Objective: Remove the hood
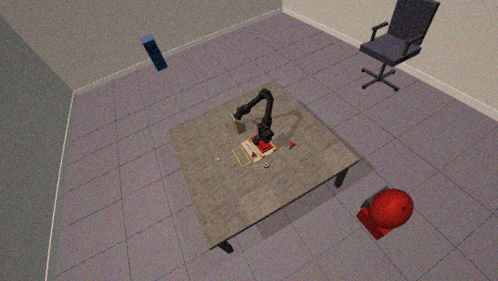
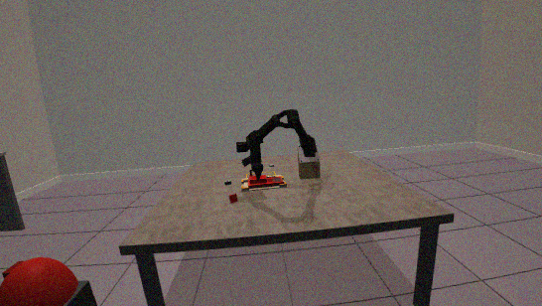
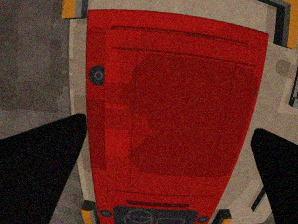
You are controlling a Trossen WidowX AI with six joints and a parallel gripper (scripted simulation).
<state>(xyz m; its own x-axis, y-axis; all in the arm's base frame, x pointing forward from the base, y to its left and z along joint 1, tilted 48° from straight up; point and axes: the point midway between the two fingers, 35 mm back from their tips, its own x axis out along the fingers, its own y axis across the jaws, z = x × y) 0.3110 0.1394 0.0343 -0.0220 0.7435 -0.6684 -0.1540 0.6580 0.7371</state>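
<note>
The toy car (image 1: pixel 265 147) (image 2: pixel 274 181) sits on a cream base (image 1: pixel 246 146) with yellow corner pieces. Its broad red panel (image 3: pixel 190 115), apparently the hood, fills the middle of the wrist view and lies flat, with a round dark fastener near one edge and a dark dashboard-like part at the bottom. My gripper (image 1: pixel 259 140) (image 2: pixel 257 178) (image 3: pixel 174 130) is open and low over the car, one finger on each side of the red panel. The panel is between the fingers; whether they touch the panel is unclear. The marked area, a yellow outline (image 1: pixel 237 158), lies beside the cream base.
A small red block (image 1: pixel 292 144) (image 2: pixel 233 198) lies on the table (image 1: pixel 219 201) (image 2: pixel 347 214). A small dark part (image 1: pixel 266 165) (image 2: pixel 227 183) and a small pale part (image 1: pixel 218 159) also lie there. A brown box (image 1: pixel 240 127) (image 2: pixel 309 169) stands at the arm's base.
</note>
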